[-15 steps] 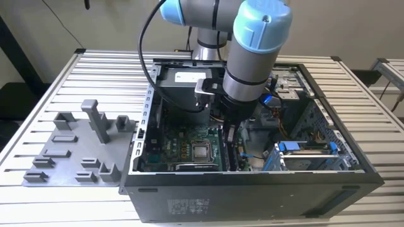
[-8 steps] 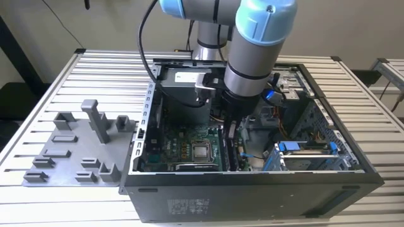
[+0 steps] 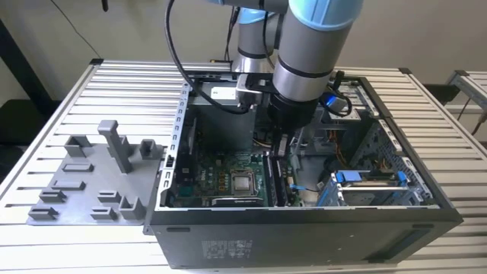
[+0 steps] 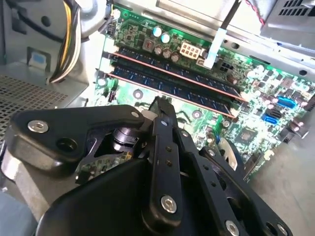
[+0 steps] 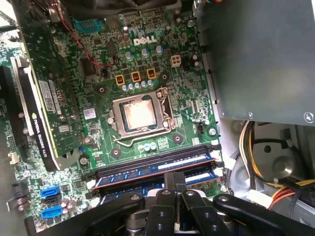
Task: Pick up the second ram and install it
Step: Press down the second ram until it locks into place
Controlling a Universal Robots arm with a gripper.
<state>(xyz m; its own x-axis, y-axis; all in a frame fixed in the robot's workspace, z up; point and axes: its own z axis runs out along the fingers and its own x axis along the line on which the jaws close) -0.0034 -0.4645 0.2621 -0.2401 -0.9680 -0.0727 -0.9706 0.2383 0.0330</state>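
My gripper (image 3: 280, 149) hangs inside the open computer case, over the memory slots beside the processor (image 3: 243, 184). Its black fingers stand together, shut, with nothing between them. In both wrist views the fingertips (image 4: 160, 103) (image 5: 174, 178) sit at the middle of the nearer of two blue strips. That strip is the second ram (image 4: 189, 92) (image 5: 133, 186), standing upright in its slot on the green motherboard (image 5: 98, 78). Another blue ram (image 5: 152, 166) lies in the slot alongside it. I cannot tell whether the fingertips touch the second ram.
A grey plastic tray (image 3: 91, 177) with upright posts lies on the slatted table at the exterior view's left. The case walls (image 3: 304, 228) ring the work area. A card (image 5: 39, 108), a grey power supply box (image 5: 261, 59), yellow cables (image 5: 253, 147) and a blue drive bay (image 3: 369, 180) crowd the slots.
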